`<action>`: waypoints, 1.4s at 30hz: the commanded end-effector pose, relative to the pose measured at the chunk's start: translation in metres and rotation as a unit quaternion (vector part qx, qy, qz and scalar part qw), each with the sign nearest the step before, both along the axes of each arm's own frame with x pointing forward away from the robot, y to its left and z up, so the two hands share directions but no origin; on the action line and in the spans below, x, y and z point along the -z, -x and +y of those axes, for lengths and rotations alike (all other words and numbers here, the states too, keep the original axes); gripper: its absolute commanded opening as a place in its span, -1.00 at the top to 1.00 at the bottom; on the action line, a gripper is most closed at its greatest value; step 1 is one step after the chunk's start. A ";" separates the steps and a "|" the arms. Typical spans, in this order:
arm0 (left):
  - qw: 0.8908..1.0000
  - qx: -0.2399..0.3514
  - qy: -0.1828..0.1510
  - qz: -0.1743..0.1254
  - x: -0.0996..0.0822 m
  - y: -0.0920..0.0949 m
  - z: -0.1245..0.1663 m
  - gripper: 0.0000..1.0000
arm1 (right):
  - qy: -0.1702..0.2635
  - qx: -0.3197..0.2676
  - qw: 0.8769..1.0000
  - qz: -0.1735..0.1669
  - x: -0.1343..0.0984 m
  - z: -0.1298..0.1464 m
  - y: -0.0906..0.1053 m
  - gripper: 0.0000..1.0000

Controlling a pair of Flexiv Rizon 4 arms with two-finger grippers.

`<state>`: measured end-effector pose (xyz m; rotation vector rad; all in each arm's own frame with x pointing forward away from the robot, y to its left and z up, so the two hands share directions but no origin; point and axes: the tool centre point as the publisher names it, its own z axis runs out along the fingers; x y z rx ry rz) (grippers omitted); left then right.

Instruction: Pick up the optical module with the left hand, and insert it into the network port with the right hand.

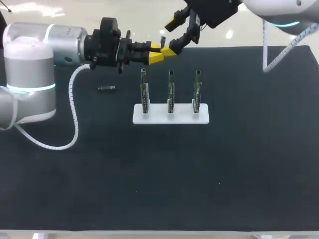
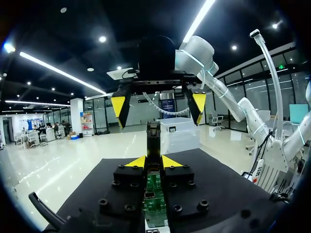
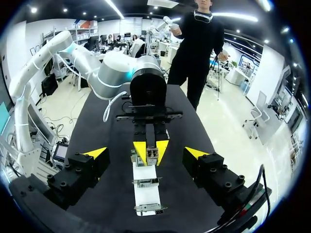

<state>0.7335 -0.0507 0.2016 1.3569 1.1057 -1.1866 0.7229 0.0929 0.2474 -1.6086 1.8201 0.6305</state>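
Note:
My left gripper hangs above the table's far side, shut on a small grey optical module. In the left wrist view the module sticks out from between that gripper's yellow tips. My right gripper faces it from the far right, open, with one finger on either side of the module's free end and not touching it. In the right wrist view the module sits ahead of the open right gripper, midway between its fingers. Three upright boards with network ports stand on a white base.
A second small module lies on the black mat to the left of the white base. The left arm's white cable loops over the mat at the left. The rack lies under both grippers.

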 end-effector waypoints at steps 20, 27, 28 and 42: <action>1.000 0.001 0.000 0.000 0.000 -0.001 0.000 1.00 | 0.002 -0.005 1.000 0.003 0.004 0.009 -0.005 0.36; 1.000 0.001 0.000 0.000 0.000 -0.001 0.000 1.00 | 0.002 -0.006 1.000 0.004 0.003 0.009 -0.005 0.55; 1.000 0.001 0.000 0.000 0.000 -0.001 0.000 1.00 | 0.002 -0.005 1.000 0.004 0.002 0.009 -0.005 0.58; 1.000 0.001 0.000 0.000 0.000 -0.001 0.000 -1.00 | 0.003 -0.004 1.000 0.002 0.004 0.014 -0.007 1.00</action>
